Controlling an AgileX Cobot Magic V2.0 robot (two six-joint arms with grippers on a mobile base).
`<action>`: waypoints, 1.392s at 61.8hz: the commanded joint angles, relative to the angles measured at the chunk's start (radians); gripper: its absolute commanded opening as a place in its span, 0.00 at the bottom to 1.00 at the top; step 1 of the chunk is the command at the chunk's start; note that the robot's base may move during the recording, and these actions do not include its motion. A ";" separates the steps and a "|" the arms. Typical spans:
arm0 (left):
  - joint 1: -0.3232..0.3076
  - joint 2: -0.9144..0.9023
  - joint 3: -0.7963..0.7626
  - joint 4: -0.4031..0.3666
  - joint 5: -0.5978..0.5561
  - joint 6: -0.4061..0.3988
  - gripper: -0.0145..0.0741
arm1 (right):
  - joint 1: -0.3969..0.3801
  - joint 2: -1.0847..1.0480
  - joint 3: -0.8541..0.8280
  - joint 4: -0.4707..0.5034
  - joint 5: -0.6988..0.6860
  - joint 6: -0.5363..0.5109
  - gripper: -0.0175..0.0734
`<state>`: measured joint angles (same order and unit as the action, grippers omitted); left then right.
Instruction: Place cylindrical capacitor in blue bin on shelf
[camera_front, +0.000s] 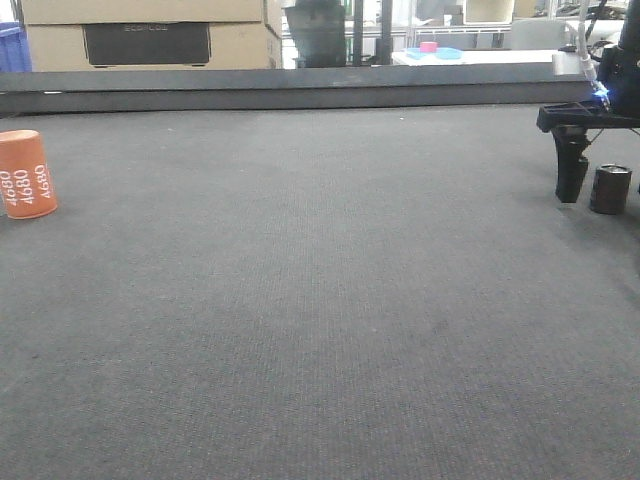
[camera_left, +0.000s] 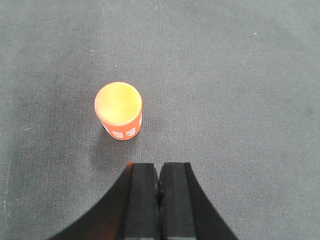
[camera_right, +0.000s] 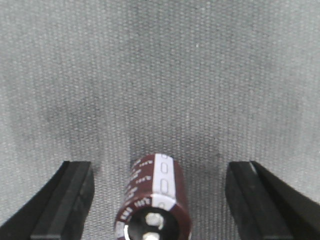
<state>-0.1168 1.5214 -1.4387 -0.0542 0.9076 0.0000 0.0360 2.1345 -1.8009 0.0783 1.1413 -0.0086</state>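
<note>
The right gripper (camera_right: 159, 200) stands spread wide astride the upright cylindrical capacitor (camera_front: 610, 189), fingers at its 3 and 9 o'clock without touching, apparently set to pinch it, while the left gripper (camera_left: 159, 170), pressed together and empty, hangs at 5 o'clock of the orange cylinder (camera_left: 118, 111).

The cylindrical capacitor (camera_front: 610, 188), a small dark brown cylinder marked down its side by a pale printed stripe and topped by a grey rim with metal terminals, is seen standing upright on the grey mat (camera_front: 300, 300) at the front view's far right.
</note>
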 joint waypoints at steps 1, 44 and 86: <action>0.002 -0.001 -0.009 -0.007 -0.005 0.000 0.04 | -0.005 -0.002 -0.005 -0.002 0.004 -0.002 0.62; 0.002 0.077 -0.009 0.000 -0.204 0.000 0.35 | -0.005 0.000 -0.005 -0.002 0.022 -0.002 0.01; 0.004 0.353 -0.186 0.077 -0.100 -0.010 0.67 | -0.005 0.000 -0.005 -0.002 0.034 -0.002 0.01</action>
<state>-0.1168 1.8376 -1.5725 0.0193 0.7359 0.0000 0.0360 2.1345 -1.8009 0.0783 1.1571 -0.0086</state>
